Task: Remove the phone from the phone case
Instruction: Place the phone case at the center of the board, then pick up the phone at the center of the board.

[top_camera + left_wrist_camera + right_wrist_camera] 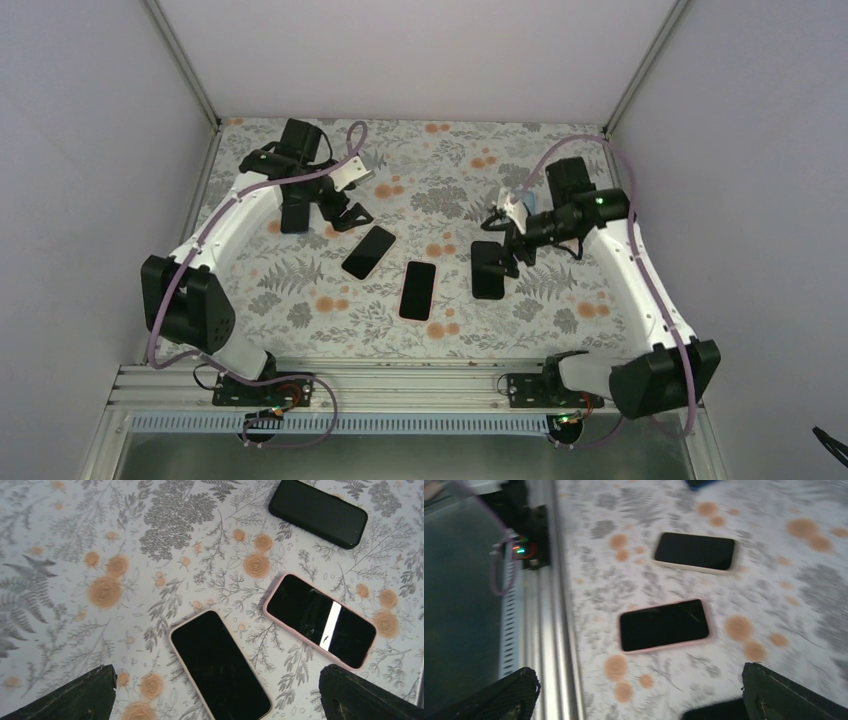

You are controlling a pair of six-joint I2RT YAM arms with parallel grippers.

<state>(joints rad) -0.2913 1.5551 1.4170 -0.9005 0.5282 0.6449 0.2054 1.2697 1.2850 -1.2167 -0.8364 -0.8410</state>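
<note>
Four phones lie screen-up on the floral table. One with a blue edge is at the far left, one in a cream case (368, 251) on the left, one in a pink case (418, 290) in the middle, one in a black case (488, 270) on the right. My left gripper (322, 218) is open and empty, above the table just behind the cream-cased phone (220, 665); the pink-cased phone (320, 620) and the black one (317, 512) lie beyond it. My right gripper (500, 240) is open and empty, over the black-cased phone (714, 712); its view also shows the pink-cased (664, 625) and cream-cased (694, 551) phones.
The aluminium rail (400, 385) holding the arm bases runs along the table's near edge and shows in the right wrist view (549, 630). White walls enclose the table on the left, back and right.
</note>
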